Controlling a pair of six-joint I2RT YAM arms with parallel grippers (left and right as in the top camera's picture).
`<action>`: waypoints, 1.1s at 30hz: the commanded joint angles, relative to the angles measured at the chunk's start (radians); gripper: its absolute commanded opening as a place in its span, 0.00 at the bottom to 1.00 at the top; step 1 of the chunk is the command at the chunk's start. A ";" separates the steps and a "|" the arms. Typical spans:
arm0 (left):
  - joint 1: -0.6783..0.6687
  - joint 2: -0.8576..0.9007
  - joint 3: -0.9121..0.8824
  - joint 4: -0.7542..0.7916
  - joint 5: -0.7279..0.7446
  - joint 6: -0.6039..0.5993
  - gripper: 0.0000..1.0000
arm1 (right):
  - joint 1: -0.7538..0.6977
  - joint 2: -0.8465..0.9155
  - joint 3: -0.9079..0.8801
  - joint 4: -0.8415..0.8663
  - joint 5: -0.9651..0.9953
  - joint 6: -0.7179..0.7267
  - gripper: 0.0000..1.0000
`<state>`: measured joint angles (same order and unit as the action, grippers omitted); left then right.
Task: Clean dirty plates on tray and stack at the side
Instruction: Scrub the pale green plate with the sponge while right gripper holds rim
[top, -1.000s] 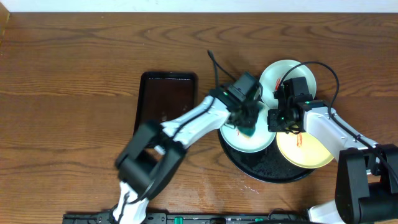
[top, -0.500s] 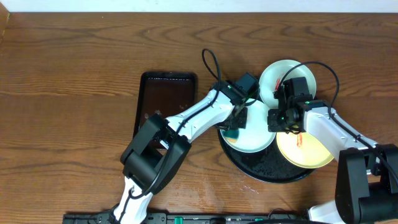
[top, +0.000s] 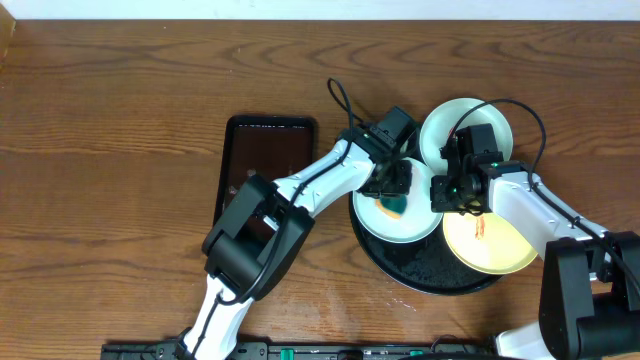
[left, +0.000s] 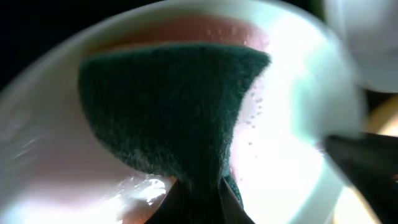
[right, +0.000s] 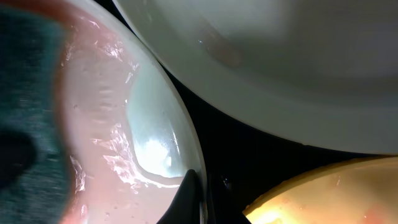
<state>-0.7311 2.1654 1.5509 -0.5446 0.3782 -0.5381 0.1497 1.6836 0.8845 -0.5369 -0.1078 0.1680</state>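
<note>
Three plates sit on the black tray (top: 430, 266). On the left one, a pale mint plate (top: 410, 228) wet with a pinkish film, a dark green sponge (top: 392, 208) is pressed down, and my left gripper (top: 393, 193) is shut on it. In the left wrist view the sponge (left: 168, 106) spreads over the plate (left: 292, 143) above my gripper (left: 199, 200). My right gripper (top: 441, 190) is shut on this plate's right rim (right: 186, 143), its fingertips (right: 191, 194) pinching the edge. A white plate (top: 488, 122) lies behind. A yellow plate (top: 490, 248) with red smears lies to the right.
A dark brown rectangular tray (top: 268, 160) lies on the wooden table just left of the black tray. The left arm reaches over its near corner. Cables loop above both wrists. The yellow plate (right: 323, 193) and the white plate (right: 280, 62) crowd the right gripper.
The left gripper swept the sponge to the plate's left side and back toward its middle. The right gripper has kept its grip on the rim without moving.
</note>
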 joint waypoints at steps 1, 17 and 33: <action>-0.048 0.068 -0.006 0.035 0.180 0.051 0.08 | -0.011 0.024 -0.015 -0.005 0.043 -0.005 0.01; -0.035 0.050 0.001 -0.172 0.183 0.106 0.08 | -0.011 0.024 -0.015 -0.005 0.043 -0.005 0.01; 0.052 0.038 0.019 -0.230 -0.237 0.041 0.08 | -0.011 0.024 -0.015 -0.005 0.051 -0.005 0.01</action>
<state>-0.7040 2.1727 1.5932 -0.8467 0.3954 -0.4641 0.1482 1.6836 0.8845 -0.5381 -0.1036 0.1680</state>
